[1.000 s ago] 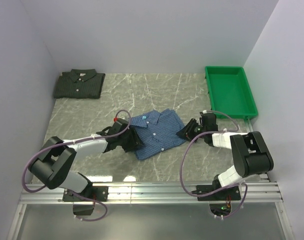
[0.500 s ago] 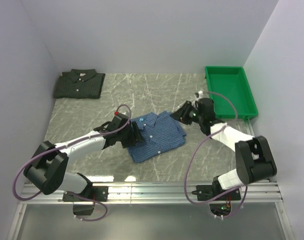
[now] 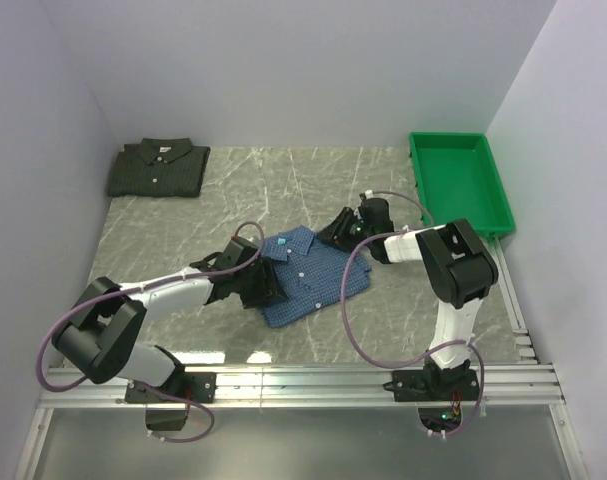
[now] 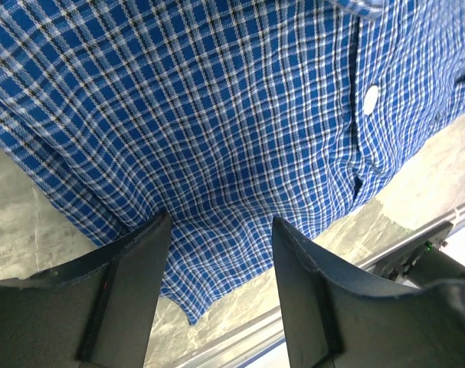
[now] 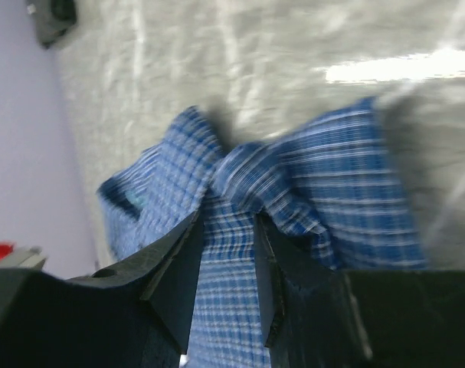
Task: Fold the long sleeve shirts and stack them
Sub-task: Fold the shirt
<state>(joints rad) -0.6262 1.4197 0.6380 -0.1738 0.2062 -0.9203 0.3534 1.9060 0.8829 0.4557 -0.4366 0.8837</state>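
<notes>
The blue check shirt [image 3: 313,272] lies folded at the middle of the table. It fills the left wrist view [image 4: 217,115], where a white button shows, and the right wrist view [image 5: 240,253]. My left gripper [image 3: 264,287] is open at the shirt's left near edge, its fingers spread over the cloth [image 4: 217,230]. My right gripper [image 3: 336,233] is at the shirt's far right corner, jaws a little apart over a bunched fold [image 5: 227,224]. The dark green-grey check shirt [image 3: 158,168] lies folded at the far left corner.
A green plastic tray [image 3: 423,180] stands at the far right by the wall. Pale walls close in the table on the left, back and right. A metal rail [image 3: 303,382] runs along the near edge.
My right gripper has swung from the table right of the blue shirt, back and left, to its far right corner. My left gripper stayed at the shirt's left edge, shifting slightly.
</notes>
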